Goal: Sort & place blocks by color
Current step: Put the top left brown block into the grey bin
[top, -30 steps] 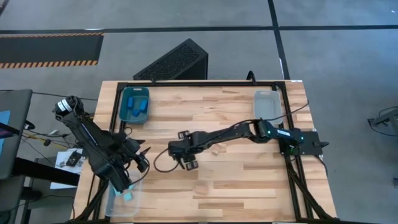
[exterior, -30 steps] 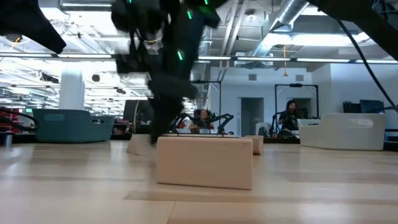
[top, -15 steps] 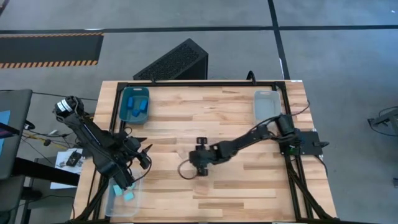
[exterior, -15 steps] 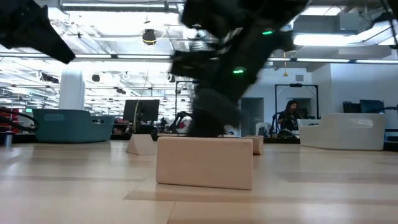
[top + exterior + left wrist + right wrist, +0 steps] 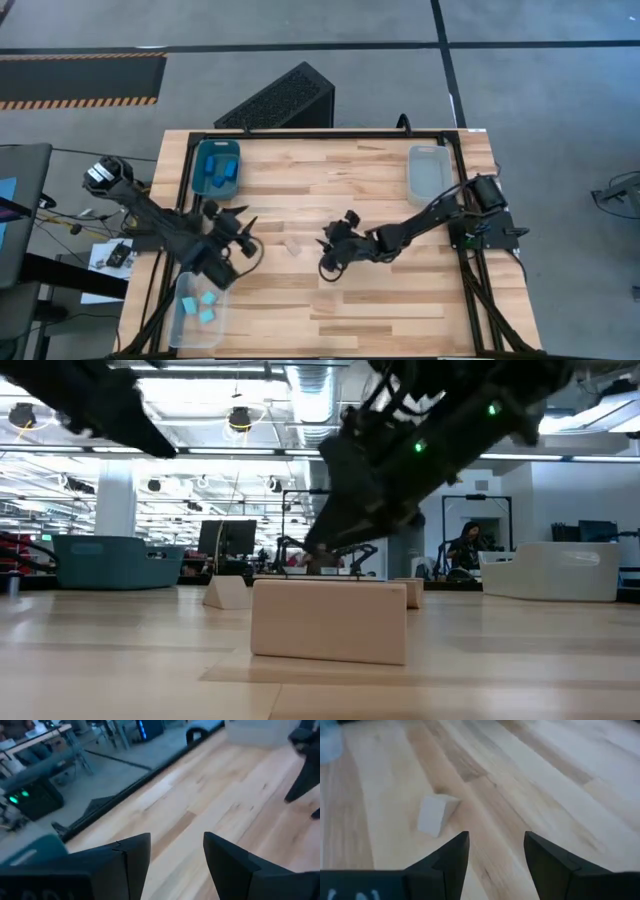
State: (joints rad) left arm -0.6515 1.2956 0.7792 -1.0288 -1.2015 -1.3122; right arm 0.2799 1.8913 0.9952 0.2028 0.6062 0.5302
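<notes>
Tan wood block (image 5: 432, 815) lies loose on table (image 5: 400, 300); right end effector (image 5: 495, 852) parted, empty: centre over it, then close.

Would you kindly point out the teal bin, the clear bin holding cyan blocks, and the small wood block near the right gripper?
teal bin (image 5: 198, 150): high view, on its top-left rim.
clear bin (image 5: 181, 330): high view, on its left wall.
small wood block (image 5: 431, 815): right wrist view, on its front face.

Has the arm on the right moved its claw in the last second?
Yes. In the high view the right gripper has swung from left of the table's middle a little to the right, ending near a small tan block.
</notes>
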